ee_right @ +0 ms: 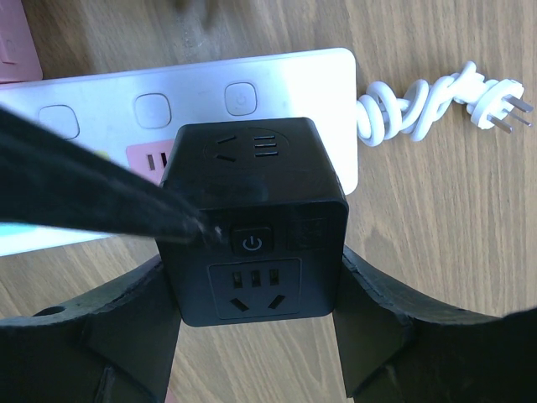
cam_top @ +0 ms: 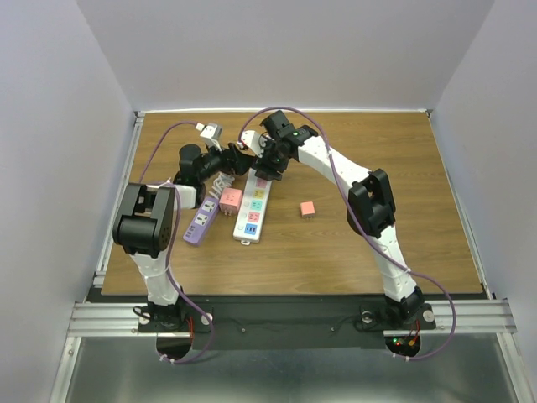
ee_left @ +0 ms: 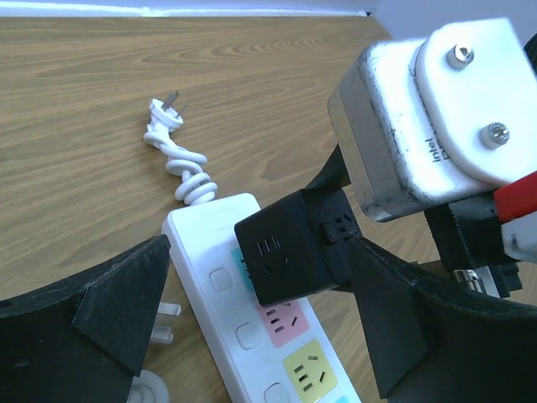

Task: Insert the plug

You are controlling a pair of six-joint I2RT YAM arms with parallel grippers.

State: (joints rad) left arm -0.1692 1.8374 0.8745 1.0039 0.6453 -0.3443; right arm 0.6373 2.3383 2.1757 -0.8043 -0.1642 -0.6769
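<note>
My right gripper (ee_right: 252,269) is shut on a black cube socket adapter (ee_right: 252,218) and holds it by two sides over the cord end of the white power strip (ee_right: 193,92). In the left wrist view the cube (ee_left: 294,243) covers the strip's (ee_left: 218,336) teal socket at the cord end; its prongs are hidden. My left gripper (ee_left: 256,252) is open just short of the cube. In the top view both grippers meet at the strip's (cam_top: 253,208) far end: right (cam_top: 267,168), left (cam_top: 239,161).
The strip's coiled white cord and plug (ee_left: 164,113) lie on the wood beyond it. A purple power strip (cam_top: 200,222) and a pink cube (cam_top: 230,200) lie left of the white strip. A small pink block (cam_top: 308,209) lies to its right.
</note>
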